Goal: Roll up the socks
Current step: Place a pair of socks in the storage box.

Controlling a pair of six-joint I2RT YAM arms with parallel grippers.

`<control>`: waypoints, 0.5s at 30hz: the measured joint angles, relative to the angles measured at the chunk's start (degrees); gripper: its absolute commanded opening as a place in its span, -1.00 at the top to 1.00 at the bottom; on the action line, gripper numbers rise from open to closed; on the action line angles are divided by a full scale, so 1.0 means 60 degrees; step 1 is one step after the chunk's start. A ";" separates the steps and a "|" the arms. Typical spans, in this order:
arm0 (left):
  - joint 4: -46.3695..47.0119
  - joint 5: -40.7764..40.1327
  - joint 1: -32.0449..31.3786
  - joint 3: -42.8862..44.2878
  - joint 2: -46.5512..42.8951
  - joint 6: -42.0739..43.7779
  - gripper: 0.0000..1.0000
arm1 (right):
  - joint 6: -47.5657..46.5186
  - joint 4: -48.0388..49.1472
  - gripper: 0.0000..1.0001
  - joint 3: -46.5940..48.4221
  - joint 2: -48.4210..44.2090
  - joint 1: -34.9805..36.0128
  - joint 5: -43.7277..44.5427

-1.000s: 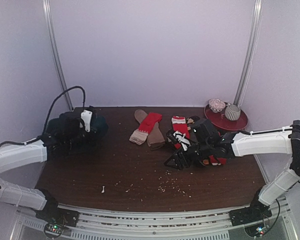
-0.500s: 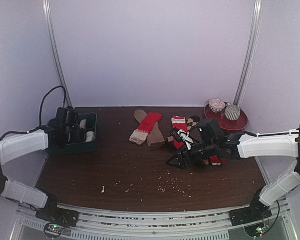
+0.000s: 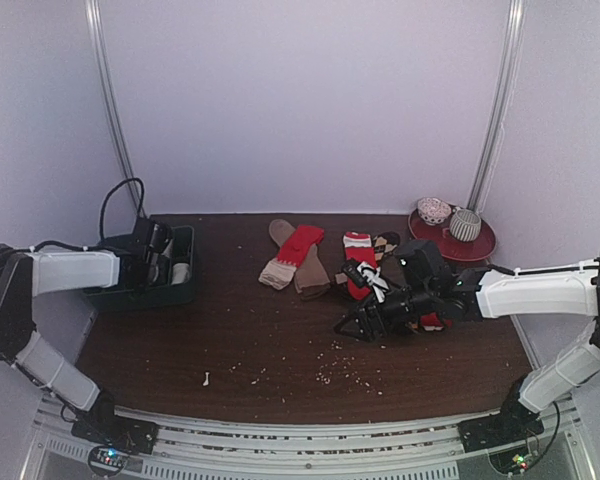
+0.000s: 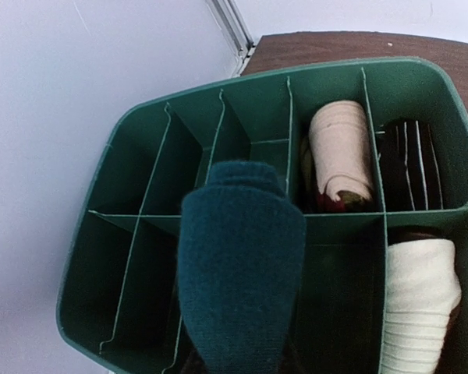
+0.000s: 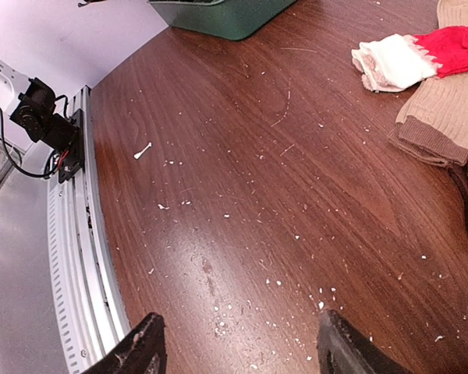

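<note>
My left gripper (image 3: 152, 250) hangs over the dark green tray (image 3: 180, 290) at the table's left. It is shut on a rolled dark teal sock (image 4: 240, 265), which hides its fingers. Cream rolls (image 4: 342, 152) (image 4: 421, 304) and a dark striped roll (image 4: 409, 164) fill compartments on the tray's right side. A red sock with a pale cuff (image 3: 293, 255) lies flat across a brown one (image 3: 308, 270) at mid-table. Another red sock (image 3: 360, 258) lies beside them. My right gripper (image 3: 355, 322) hovers open over bare wood in front of them, with nothing between its fingers (image 5: 140, 354).
A red plate (image 3: 475, 248) with two small patterned cups stands at the back right. Pale crumbs (image 5: 296, 234) are scattered over the wood. The metal rail (image 5: 70, 234) runs along the near edge. A black cable (image 3: 120, 195) loops above the tray.
My left arm has dropped from high above the tray to just over it, still carrying the teal sock. My right gripper has stayed nearly in place.
</note>
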 measured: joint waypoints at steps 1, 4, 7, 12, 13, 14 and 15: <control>0.0095 0.0011 0.0000 0.0004 0.0171 0.0015 1.00 | -0.0004 0.0000 -0.33 0.0000 0.0004 0.0000 -0.0007; 0.0310 0.0055 0.0000 0.0015 0.0612 0.0022 1.00 | -0.0007 0.0000 -0.33 0.0000 0.0011 0.0000 -0.0051; 0.0448 0.0084 0.0000 0.0098 0.0929 0.0051 1.00 | -0.0029 -0.0004 -0.32 0.0000 0.0069 0.0000 -0.0076; 0.0634 0.0419 0.0000 0.0361 0.1253 0.0120 1.00 | -0.0040 -0.0022 -0.32 0.0000 0.0186 0.0000 -0.0124; 0.0659 0.0514 0.0000 0.0393 0.1300 0.0124 1.00 | -0.0040 -0.0022 -0.32 0.0000 0.0204 -0.0004 -0.0135; 0.0670 0.0612 0.0000 0.0412 0.1341 0.0127 1.00 | -0.0044 -0.0026 -0.32 0.0000 0.0222 -0.0007 -0.0138; 0.0692 0.0736 0.0000 0.0415 0.1381 0.0127 1.00 | -0.0044 -0.0033 -0.32 0.0000 0.0240 -0.0007 -0.0142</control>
